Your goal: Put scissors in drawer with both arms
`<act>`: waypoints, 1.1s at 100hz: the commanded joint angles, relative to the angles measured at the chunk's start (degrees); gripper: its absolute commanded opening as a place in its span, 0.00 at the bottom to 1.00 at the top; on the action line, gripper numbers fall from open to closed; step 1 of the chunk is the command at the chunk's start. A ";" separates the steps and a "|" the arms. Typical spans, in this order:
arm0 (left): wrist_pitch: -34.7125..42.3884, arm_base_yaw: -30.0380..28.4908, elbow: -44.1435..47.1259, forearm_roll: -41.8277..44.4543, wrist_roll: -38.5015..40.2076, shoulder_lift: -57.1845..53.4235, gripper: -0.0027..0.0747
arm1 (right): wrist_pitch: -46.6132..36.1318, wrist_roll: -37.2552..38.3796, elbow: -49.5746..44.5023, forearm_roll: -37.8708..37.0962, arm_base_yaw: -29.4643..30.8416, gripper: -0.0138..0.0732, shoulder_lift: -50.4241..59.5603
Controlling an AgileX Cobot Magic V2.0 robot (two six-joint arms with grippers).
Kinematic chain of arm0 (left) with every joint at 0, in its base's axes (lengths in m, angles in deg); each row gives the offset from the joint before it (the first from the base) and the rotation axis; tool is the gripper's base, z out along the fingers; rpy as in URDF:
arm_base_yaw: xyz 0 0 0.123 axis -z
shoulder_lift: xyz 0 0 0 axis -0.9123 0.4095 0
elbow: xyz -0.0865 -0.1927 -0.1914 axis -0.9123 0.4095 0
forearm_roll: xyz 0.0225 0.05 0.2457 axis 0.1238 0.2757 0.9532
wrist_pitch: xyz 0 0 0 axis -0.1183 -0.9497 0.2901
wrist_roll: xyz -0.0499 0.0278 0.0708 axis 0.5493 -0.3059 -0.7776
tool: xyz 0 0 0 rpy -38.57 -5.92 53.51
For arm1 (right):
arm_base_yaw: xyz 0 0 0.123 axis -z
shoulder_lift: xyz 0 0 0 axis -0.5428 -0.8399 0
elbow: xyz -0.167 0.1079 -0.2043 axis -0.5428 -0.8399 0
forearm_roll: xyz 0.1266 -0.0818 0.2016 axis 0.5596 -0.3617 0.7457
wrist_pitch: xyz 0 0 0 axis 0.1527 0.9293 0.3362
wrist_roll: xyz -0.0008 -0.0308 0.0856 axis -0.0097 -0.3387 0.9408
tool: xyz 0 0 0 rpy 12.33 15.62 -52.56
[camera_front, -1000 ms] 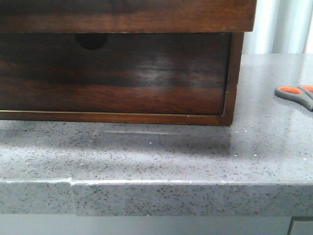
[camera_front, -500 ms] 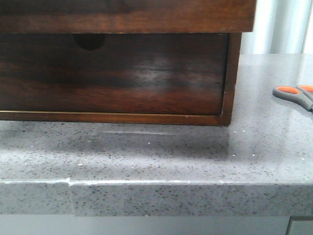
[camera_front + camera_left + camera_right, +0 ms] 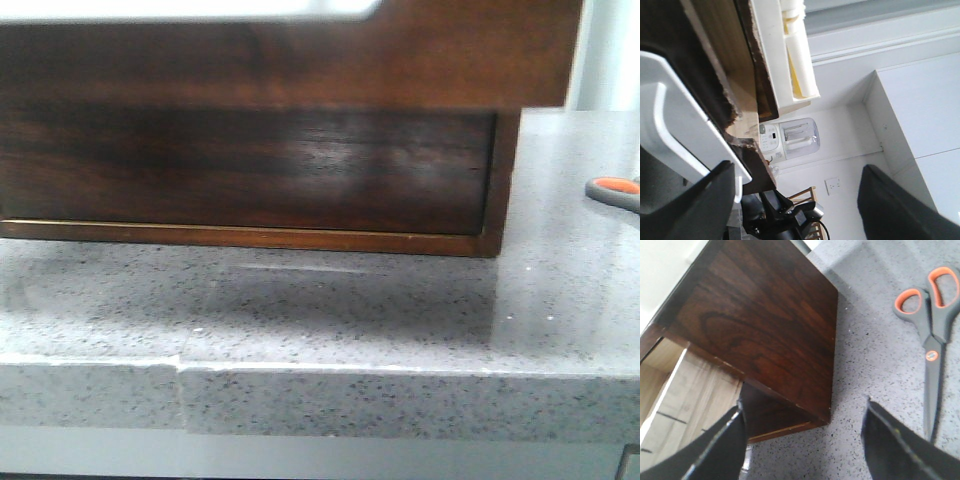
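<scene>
The drawer (image 3: 300, 60) has a glossy dark-brown front with a whitish strip along its top, and it stands out from the cabinet across the top of the front view. Its pale wood inside (image 3: 685, 385) shows in the right wrist view. The scissors (image 3: 932, 325), grey with orange-lined loops, lie flat on the counter to the right of the cabinet; only a loop (image 3: 615, 190) shows in the front view. My right gripper (image 3: 802, 450) is open and empty above the counter by the cabinet's corner. My left gripper (image 3: 795, 210) is open, one finger (image 3: 685, 200) against the drawer's white strip (image 3: 675, 115).
The dark wood cabinet (image 3: 765, 320) stands on a grey speckled counter (image 3: 330, 310) whose front edge (image 3: 330, 395) is close to the camera. A lower dark front (image 3: 250, 170) sits under the drawer. Bare counter lies between cabinet and scissors.
The drawer front has come forward and now covers the half-round notch of the lower front. The cabinet and scissors sit further right in the view.
</scene>
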 commanded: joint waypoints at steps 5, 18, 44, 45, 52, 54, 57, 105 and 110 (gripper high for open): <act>-0.30 -0.15 -1.97 -2.86 1.48 -1.58 0.51 | -1.25 -0.43 4.45 -1.97 -0.06 0.66 -3.05; -0.98 -0.15 -2.09 -2.86 -0.95 -3.47 0.33 | 0.86 -0.43 9.91 -7.74 -0.06 0.66 -8.30; -1.41 -0.15 -6.42 -0.24 -14.68 -4.41 0.01 | 19.39 11.52 28.48 -35.64 -0.06 0.62 -27.98; -1.41 -0.15 -6.62 0.49 -14.98 -4.41 0.01 | 20.02 11.79 29.47 -36.44 -0.06 0.62 -29.16; -1.99 -0.15 -8.73 4.24 -15.73 -4.41 0.01 | 25.21 13.40 33.83 -42.41 -0.06 0.62 -34.82; -2.16 -0.15 -9.33 5.57 -15.73 -4.41 0.01 | 26.31 13.40 34.56 -43.44 -0.06 0.62 -35.91; -2.55 -0.15 -10.33 7.29 -15.73 -4.41 0.01 | 27.43 13.40 36.17 -44.32 -0.06 0.62 -38.53; -6.58 -0.15 -21.36 41.60 -15.49 -4.41 0.01 | 21.99 13.67 40.37 -44.37 -3.06 0.62 -56.87; -7.12 -0.15 -22.17 45.59 -15.49 -4.41 0.01 | 21.31 14.55 40.37 -44.37 -3.06 0.62 -57.78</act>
